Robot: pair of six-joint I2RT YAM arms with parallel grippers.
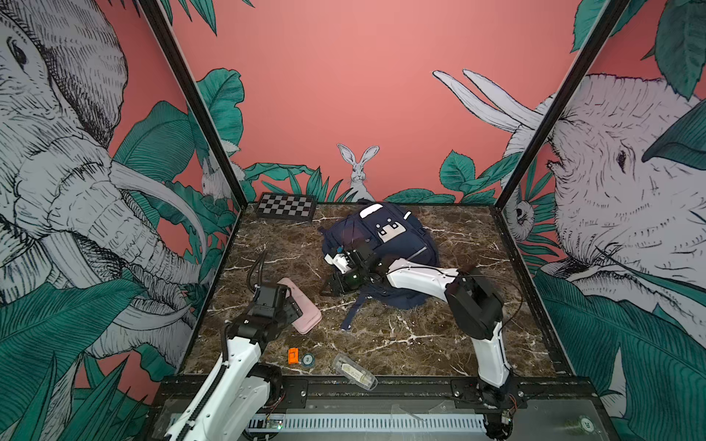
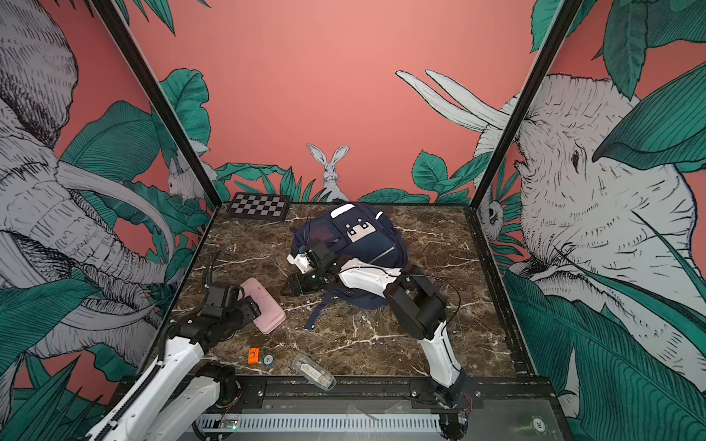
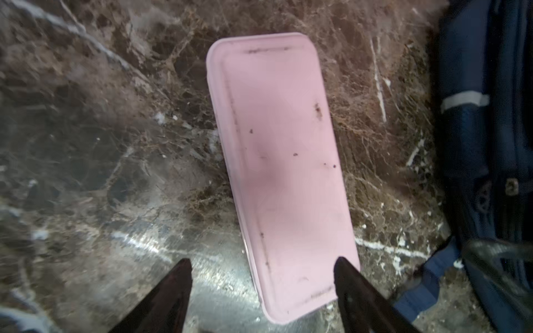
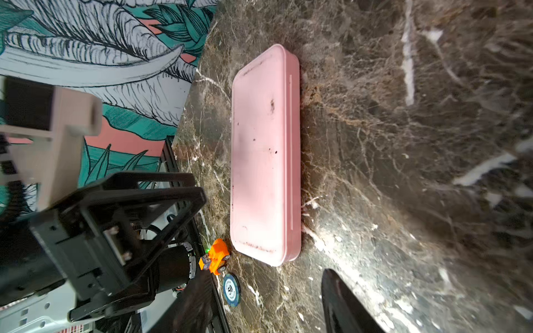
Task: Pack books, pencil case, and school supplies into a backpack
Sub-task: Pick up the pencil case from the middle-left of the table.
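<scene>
The pink pencil case (image 3: 282, 173) lies flat on the table (image 3: 86, 144) near the backpack (image 1: 386, 244). It looks rigid, light and slick, best pinched across its narrow width. The left gripper (image 3: 264, 263) hovers spread and empty over one end; the right gripper (image 2: 290, 285), also spread, holds nothing

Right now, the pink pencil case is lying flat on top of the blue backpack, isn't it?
Not quite: the pink pencil case lies flat on the marble table, beside the blue backpack, not on it. The left wrist view shows this.
</scene>
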